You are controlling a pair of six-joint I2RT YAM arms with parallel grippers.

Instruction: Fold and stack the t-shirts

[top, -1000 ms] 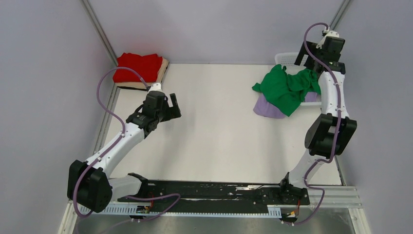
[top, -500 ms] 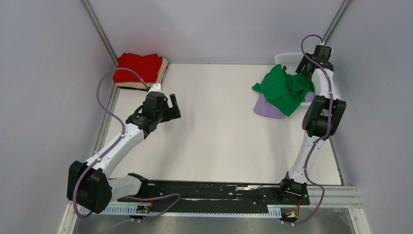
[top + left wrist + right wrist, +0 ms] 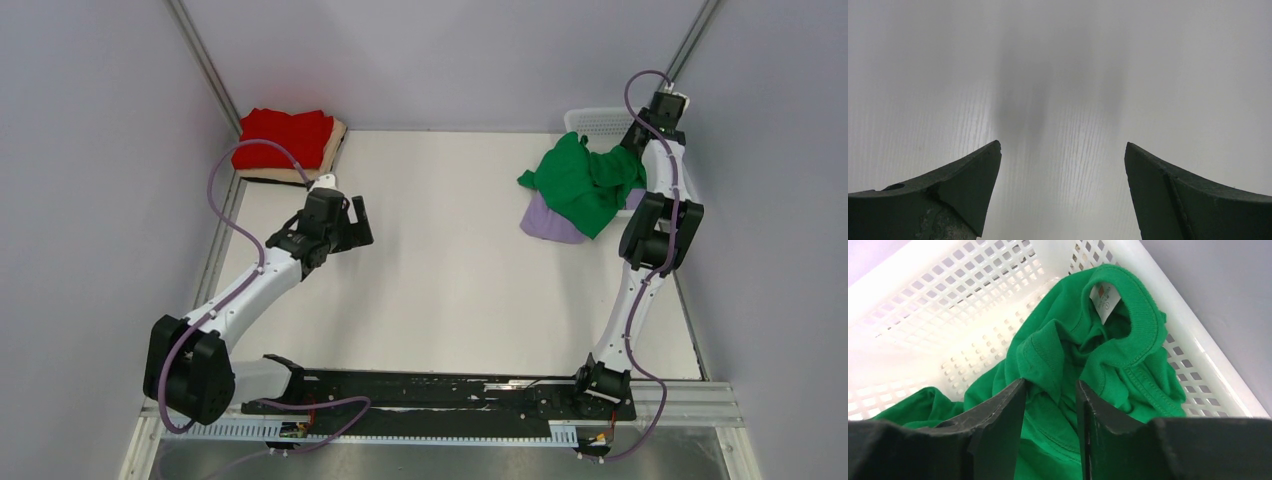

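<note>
Your right gripper (image 3: pixel 1050 385) dropped into the basket (image 3: pixel 948 305), fingers narrowed around a green t-shirt (image 3: pixel 1068 340) fold, grip uncertain; your left gripper (image 3: pixel 1063 150) hung spread wide.

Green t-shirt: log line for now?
right hand: jaws astride green t-shirt fold in basket, grip unconfirmed | left hand: open, empty | stack: red t-shirt on tan t-shirt

The left gripper's (image 3: pixel 1063 150) dark fingers (image 3: pixel 968 185) stood wide apart above the pale bench (image 3: pixel 1198 75), with a soft shadow (image 3: pixel 1020 100) beneath.
</note>
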